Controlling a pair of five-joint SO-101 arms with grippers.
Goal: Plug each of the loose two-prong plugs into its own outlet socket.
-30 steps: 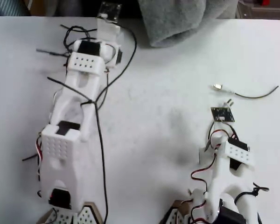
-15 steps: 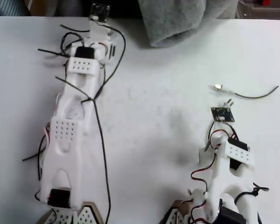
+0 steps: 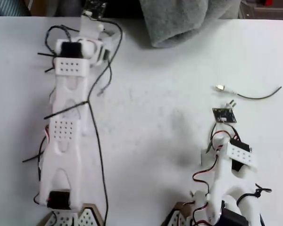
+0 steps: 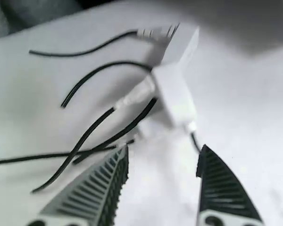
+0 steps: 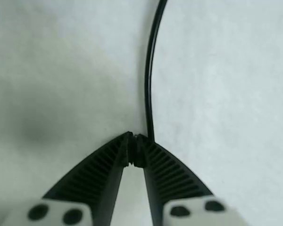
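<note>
Approach step: left gripper [image 4: 165,149], jaws open and empty, hovers just short of the white outlet block [image 4: 175,89] at upper left of the high view, while the right gripper [image 5: 134,139] sits closed beside a black cable [image 5: 151,70], with a loose plug [image 3: 220,87] at mid-right; next move likely calls for pinching a plug body and squaring its prongs to a socket.

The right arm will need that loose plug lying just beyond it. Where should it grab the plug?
Probably the pale plug head, not its thin cord, which would let it dangle. It lies flat on the table, so bring the right hand down from above, closing across the head's sides.
</note>
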